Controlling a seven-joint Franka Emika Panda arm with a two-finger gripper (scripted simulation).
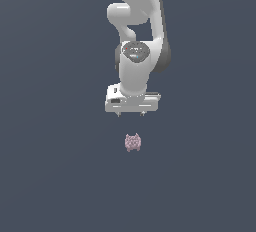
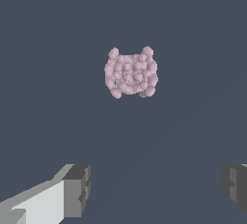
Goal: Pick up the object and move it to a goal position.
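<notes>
The object (image 1: 133, 142) is a small pale pink-mauve blob, lumpy and speckled, with little knobs sticking out at its corners; it lies alone on the flat dark grey ground (image 1: 50, 176), near the middle of the exterior view and just below the arm in that picture. The gripper (image 1: 130, 114) hangs apart from it, touching nothing and holding nothing — in the wrist view its two fingers (image 2: 77, 190) stand wide, one at each lower corner, with the blob (image 2: 130, 72) well outside the gap between them. The pick has not begun, by my reading; the hand must first be centred over the blob and then lowered. The risk lies there: if it descends off-centre, a fingertip could land on the blob or nudge it aside, and the bumpy, rounded edges may let it squirt out of a closing grip. No goal marker shows in either view.
</notes>
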